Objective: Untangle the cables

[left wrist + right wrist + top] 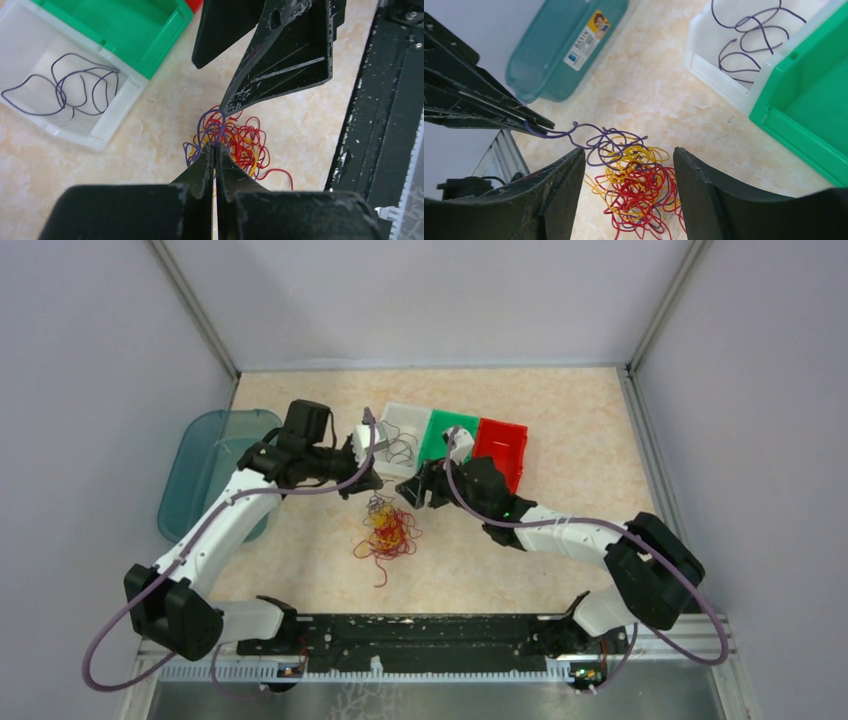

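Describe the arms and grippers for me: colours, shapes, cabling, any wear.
Both the left arm and the right arm have white link shells with black joint housings. A mauve cable runs loose along each arm in wide loops. The left gripper and right gripper are all black, with flat fingers tapering to a point, scuffed with pale scratches. No sleeves or labels are visible.

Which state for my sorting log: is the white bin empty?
Not empty: the white bin holds loose purple cable, visible in both wrist views.
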